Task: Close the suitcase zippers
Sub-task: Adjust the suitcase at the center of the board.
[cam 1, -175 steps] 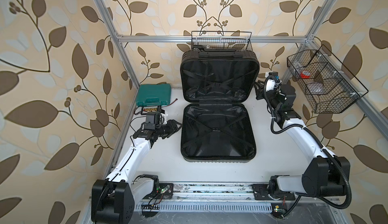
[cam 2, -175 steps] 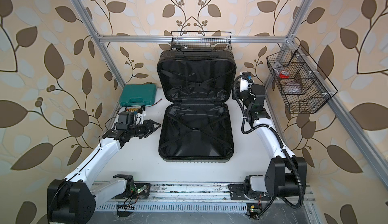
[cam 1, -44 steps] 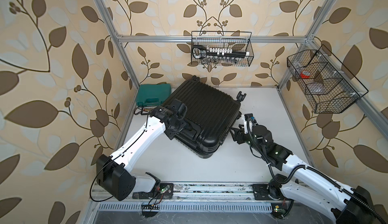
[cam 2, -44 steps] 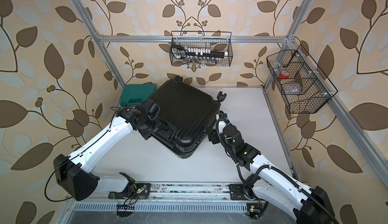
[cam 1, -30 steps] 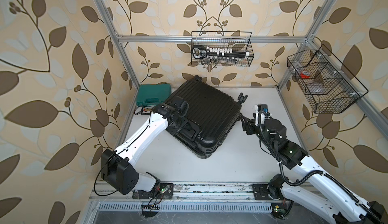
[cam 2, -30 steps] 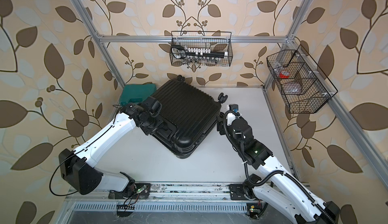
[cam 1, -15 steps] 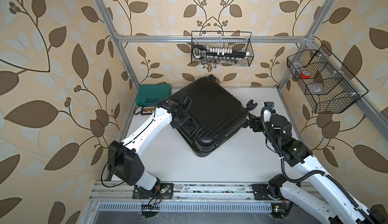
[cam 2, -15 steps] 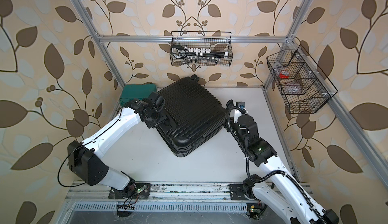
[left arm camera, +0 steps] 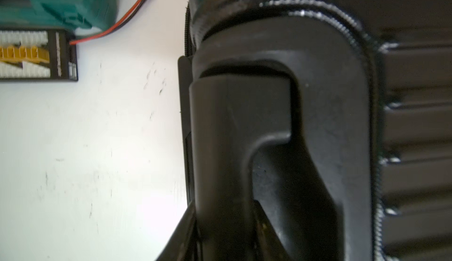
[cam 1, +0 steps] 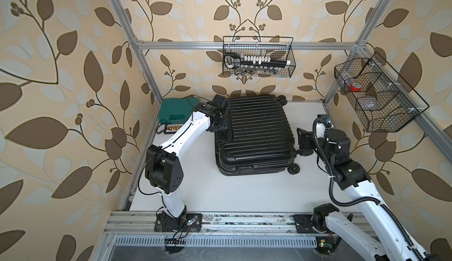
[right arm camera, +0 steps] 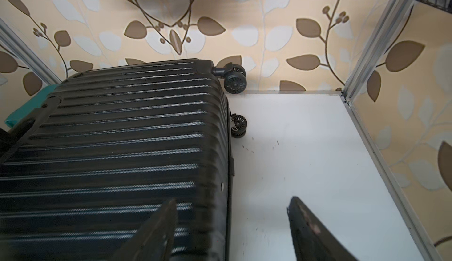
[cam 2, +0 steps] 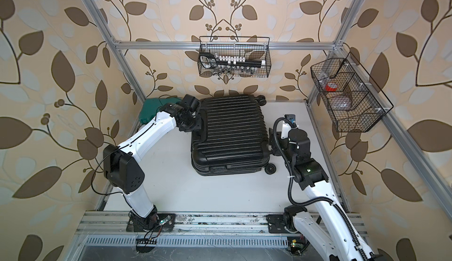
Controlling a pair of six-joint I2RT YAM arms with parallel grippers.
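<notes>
1 suitcase, shells shut, lies flat mid-table, ribbed side up, btwn 2 arms.
L gripper clamps the side handle, fingers tight either side. R gripper gapes wide, empty, 1 finger over the shell, 1 over the table. Zipper track shows at the seam; pulls not made out. 2 casters at far corner. 1 teal case back-left, 2 wire baskets on walls.

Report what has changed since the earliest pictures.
The suitcase, earlier open with its lid against the back wall, now lies shut and has turned clockwise, seen from above, until its wheels face the right arm. The left pincer has taken hold of its handle; the right pincer, open, now sits at the wheel end. The teal case and wire baskets stayed put.
</notes>
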